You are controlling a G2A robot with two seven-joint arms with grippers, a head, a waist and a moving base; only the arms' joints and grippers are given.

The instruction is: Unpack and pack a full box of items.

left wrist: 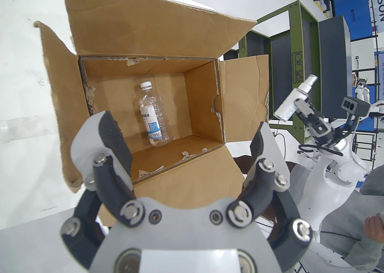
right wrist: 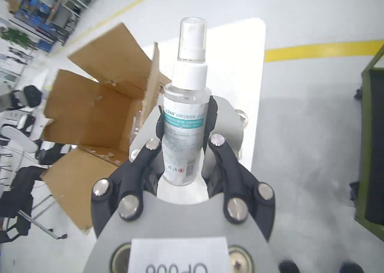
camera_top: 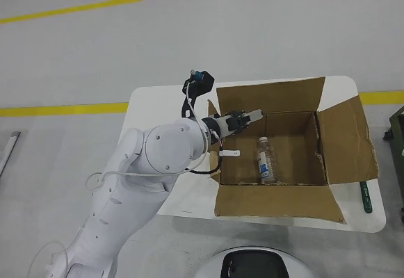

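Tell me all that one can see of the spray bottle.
The spray bottle is a slim cylinder of what looks like clear plastic, with a white and teal label on the body, a white collar and a clear cap over the nozzle. The right claw holds it in the air, shut on the labelled body from two sides, base towards the wrist. Seen from the left wrist, it is tilted, cap upward. It is outside the box and touches only the claw.

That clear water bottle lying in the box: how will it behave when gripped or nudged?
The water bottle lies on its side on the floor of the box, so a nudge probably rolls it. Its thin clear walls may dent when squeezed.
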